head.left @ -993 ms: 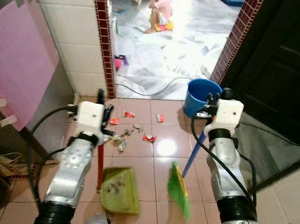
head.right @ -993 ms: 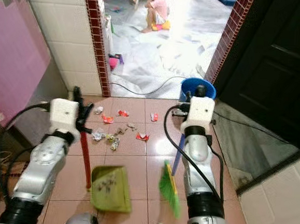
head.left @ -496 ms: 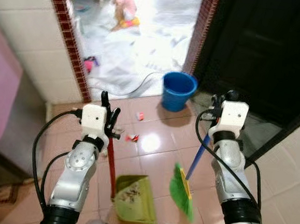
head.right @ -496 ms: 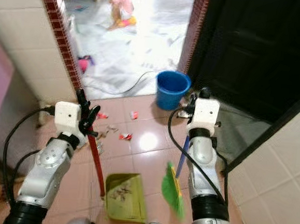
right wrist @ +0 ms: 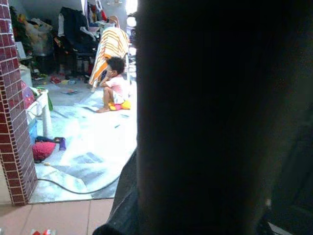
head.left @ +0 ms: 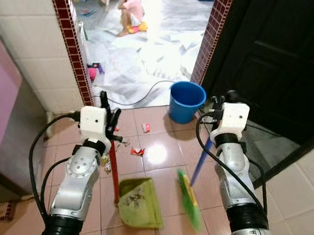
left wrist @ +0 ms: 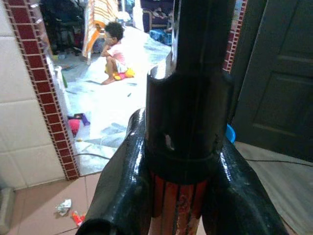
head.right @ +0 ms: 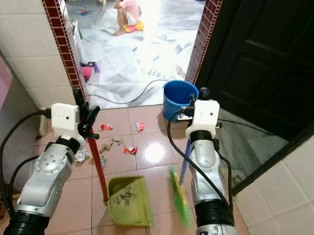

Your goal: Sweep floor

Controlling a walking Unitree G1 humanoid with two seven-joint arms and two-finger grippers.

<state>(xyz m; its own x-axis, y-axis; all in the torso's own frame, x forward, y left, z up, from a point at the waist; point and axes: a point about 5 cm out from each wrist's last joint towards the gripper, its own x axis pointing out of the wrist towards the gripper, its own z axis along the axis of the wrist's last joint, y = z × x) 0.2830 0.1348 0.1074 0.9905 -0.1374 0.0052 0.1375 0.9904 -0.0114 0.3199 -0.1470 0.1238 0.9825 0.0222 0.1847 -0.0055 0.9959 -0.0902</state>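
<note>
The left gripper (head.left: 108,120) is raised in front of the robot with its two black fingers (left wrist: 117,196) clamped on either side of the red handle (head.right: 97,168) of a lime-green plastic dustpan (head.right: 127,201). The dustpan sits on the glossy tan tiled floor (head.left: 163,180) just ahead of the robot and has scraps of debris inside it. The right gripper (head.left: 218,109) is held up at a similar height, gripping the top of the blue pole (head.left: 199,165) of a green-bristled broom (head.left: 189,199); its fingers cannot be made out clearly, so I cannot tell how they stand around the pole. The broom head is blurred and lies just to the right of the dustpan. A few red and white scraps of litter (head.left: 138,150) lie on the tiles beyond the dustpan, near a round blue plastic bucket (head.left: 186,101) that stands by the doorway. A black cable (head.left: 137,97) runs across the threshold. Dark red brick-tiled pillars (head.left: 70,40) frame the opening, and a dark panelled door (head.left: 270,55) fills the right side. In the bright room beyond, a person in a pink top (head.left: 131,9) sits on the pale floor.
</note>
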